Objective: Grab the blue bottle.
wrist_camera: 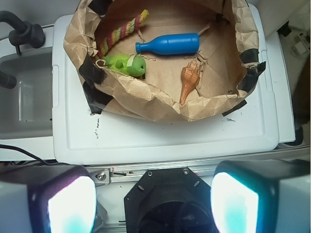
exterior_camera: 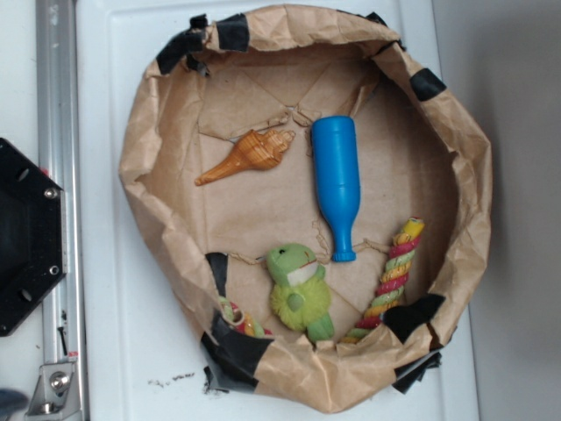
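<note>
Table: white plastic surface, smooth, with a raised edge; small dark scuff marks near the lower middle of the exterior view.
Rail: grey metal strip running down the left edge of the exterior view, with a black hexagonal base beside it.
Sink: pale basin at the left of the wrist view, with a dark tap at the upper left.
Paper basin: crumpled brown paper ring, patched with black tape, resting on the table and taking up most of the exterior view.
Blue bottle: lying flat on the paper floor, right of centre in the exterior view, neck toward the bottom of the frame; in the wrist view it lies crosswise at upper centre, neck to the left.
Shell: orange-brown spiral shell, upper left of the bottle, apart from it.
Green plush: at the lower centre of the basin, just beside the bottle's neck.
Rope toy: striped pink, yellow and green, along the lower right wall.
Fingers: two pale pads at the lower corners of the wrist view, spread wide, holding nothing, touching nothing.
Gripper position: gripper outside the paper basin, well apart from the bottle; not seen in the exterior view.
</note>
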